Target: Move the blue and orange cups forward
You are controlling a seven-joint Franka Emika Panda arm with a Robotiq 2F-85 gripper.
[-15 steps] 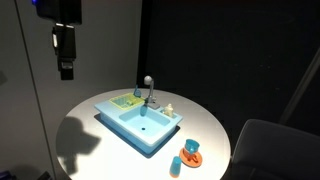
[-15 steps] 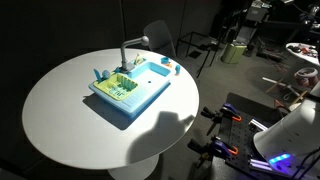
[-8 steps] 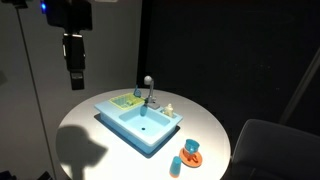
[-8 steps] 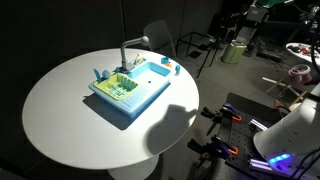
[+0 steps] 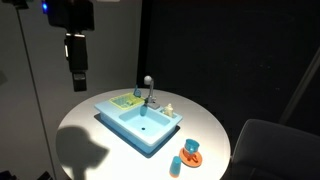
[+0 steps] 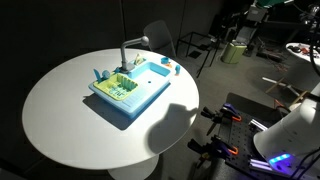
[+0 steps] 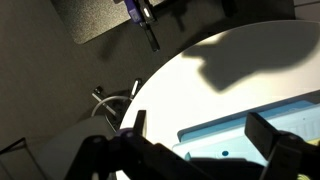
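**Landmark.** A light blue plastic toy sink (image 5: 125,130) stands near the middle of a round white table (image 5: 90,135). It has a grey toy faucet (image 5: 148,90) on its back edge.

**Gripper.** The black Robotiq gripper (image 5: 78,80) hangs high over the table, well apart from the sink and off its rack end. In the wrist view its two fingers (image 7: 266,136) stand wide apart with nothing between them. Only the table and the sink rim lie below.

**Task items.**
- The tiny orange plastic toy cup (image 5: 176,165) cannot be made out. Near the sink's basin-end corner is a flat round orange saucer (image 5: 192,157) carrying a blue piece.
- The tiny light blue plastic toy cup stands on the table at the sink's basin end, beside the orange saucer.

**Handling, as judged.**
- Material: each cup looks like thin moulded plastic, so very light, stiff and smooth.
- Risk: a slight nudge would likely tip it or send it skidding, and a hard squeeze on the curved wall could pop it free.
- Hold: best taken from above, one finger inside the rim and one outside.
- Clearance: the saucer leaves little room beside the light blue cup, so the fingers should be turned to straddle away from it.

**Progress.** Not begun. Neither the orange cup nor the blue cup is held.
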